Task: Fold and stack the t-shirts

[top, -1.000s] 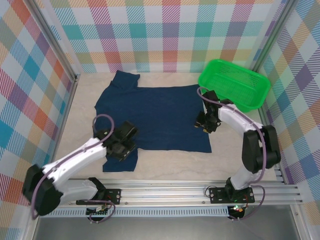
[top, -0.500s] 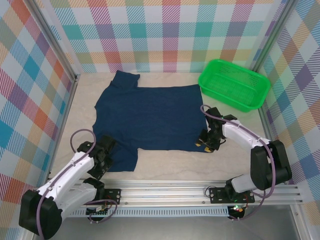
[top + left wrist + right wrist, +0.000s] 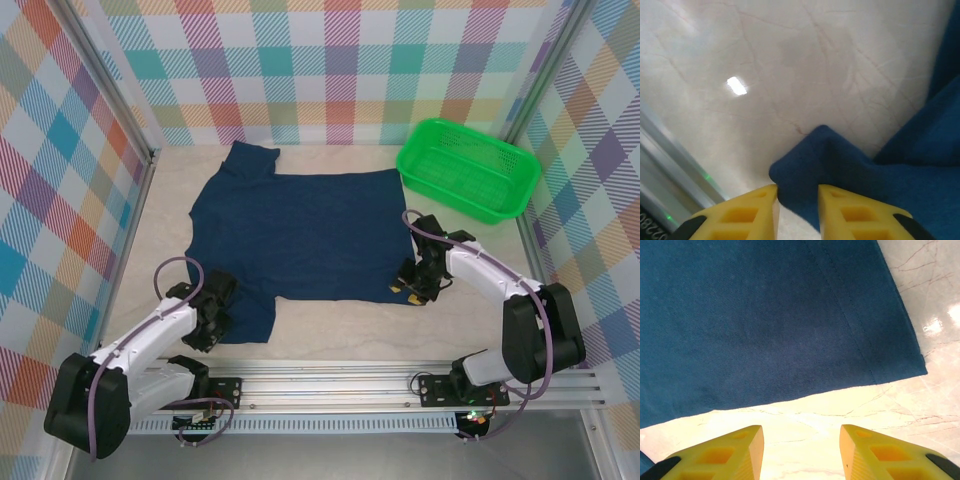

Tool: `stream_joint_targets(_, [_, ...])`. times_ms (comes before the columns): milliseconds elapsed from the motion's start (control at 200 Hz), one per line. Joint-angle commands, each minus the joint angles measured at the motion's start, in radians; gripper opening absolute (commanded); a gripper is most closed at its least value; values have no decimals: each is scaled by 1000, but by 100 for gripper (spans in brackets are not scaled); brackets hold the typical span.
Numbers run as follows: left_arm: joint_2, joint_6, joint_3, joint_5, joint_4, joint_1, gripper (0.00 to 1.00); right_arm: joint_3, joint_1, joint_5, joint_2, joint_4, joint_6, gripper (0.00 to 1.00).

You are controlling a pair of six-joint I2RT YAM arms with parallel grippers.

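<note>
both arms have shifted to the shirt's near edge: left end effector open at its 7 o'clock sleeve corner, right end effector open by the 5 o'clock hem, likely ready to pinch.

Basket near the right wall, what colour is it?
The plastic basket is bright green, clearest in the top external view.
</note>
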Motion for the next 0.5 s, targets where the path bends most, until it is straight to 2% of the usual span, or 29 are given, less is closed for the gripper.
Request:
stream_joint_targets(0, [45,17,-23,26,55,14,16,-18,4,-3,-15,-11,17,44])
stream_joint_targets(130, [45,20,-11,21,41,9,0,-18,3,10,-11,-9,22,44])
stream_joint_targets(210, [-1,-3,15,24,-14,-23,0,-12,3,29,-13,-20,28,44])
stream_joint_targets(370, [-73,-150,53,31,-162,-175,0,-21,-1,91,-25,-46,90,45])
stream_joint_targets(495, [-109,-292,50,49,-189,-333,0,-63,-42,67,-11,-1,136,45])
